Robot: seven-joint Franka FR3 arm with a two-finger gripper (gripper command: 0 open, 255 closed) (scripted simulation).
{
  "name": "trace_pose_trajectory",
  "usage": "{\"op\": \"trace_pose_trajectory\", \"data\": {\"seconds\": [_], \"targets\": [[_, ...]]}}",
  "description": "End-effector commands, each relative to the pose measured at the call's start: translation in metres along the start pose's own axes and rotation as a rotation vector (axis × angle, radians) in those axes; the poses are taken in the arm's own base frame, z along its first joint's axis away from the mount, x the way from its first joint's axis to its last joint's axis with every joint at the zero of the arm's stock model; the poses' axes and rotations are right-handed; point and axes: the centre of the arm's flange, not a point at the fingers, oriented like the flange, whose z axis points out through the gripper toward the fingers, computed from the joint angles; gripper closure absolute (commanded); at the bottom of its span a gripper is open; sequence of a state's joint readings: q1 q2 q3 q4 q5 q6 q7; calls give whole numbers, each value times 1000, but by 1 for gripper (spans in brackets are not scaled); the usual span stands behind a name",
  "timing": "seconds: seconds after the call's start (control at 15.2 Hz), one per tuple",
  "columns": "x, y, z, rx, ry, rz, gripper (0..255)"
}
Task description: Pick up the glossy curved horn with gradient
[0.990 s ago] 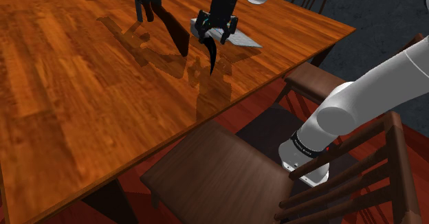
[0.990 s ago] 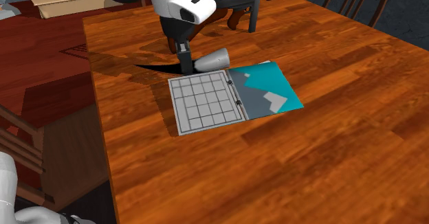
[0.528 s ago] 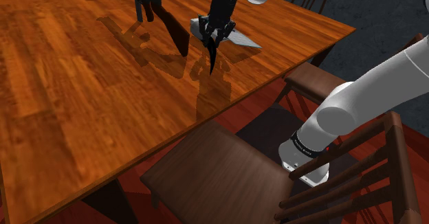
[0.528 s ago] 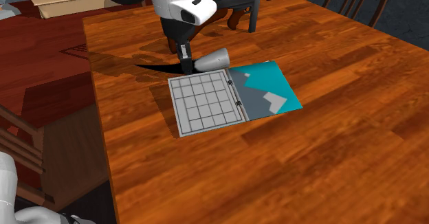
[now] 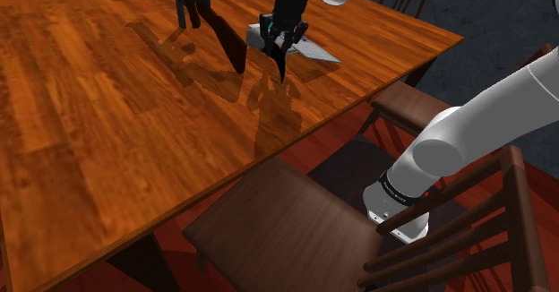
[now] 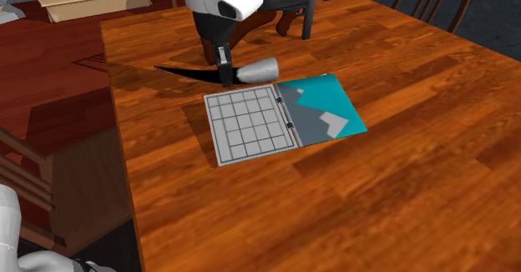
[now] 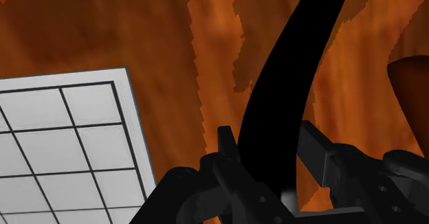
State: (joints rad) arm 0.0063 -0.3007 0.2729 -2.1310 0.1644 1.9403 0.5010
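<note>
Wooden surface (image 6: 401,170) lies just under your end effector (image 6: 224,72), which clasps the curved horn (image 6: 255,70) near its middle, probably for balance; the gridded board (image 6: 250,128) lies beside it.

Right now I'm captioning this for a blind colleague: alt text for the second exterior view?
A black end effector clasps a curved horn, grey fading to a black tip, over a wooden table. Beside it lies a ring-bound calendar opened flat, with a grid page and a teal-and-grey page.
</note>
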Motion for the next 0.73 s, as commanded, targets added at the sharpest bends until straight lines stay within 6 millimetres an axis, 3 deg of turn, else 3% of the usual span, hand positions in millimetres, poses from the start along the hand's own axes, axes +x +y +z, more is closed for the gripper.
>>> {"op": "trace_pose_trajectory", "data": {"seconds": [0.0, 0.66], "targets": [[0, -1, -10, 0, 0, 0, 255], [3, -7, -62, 0, 0, 0, 255]]}}
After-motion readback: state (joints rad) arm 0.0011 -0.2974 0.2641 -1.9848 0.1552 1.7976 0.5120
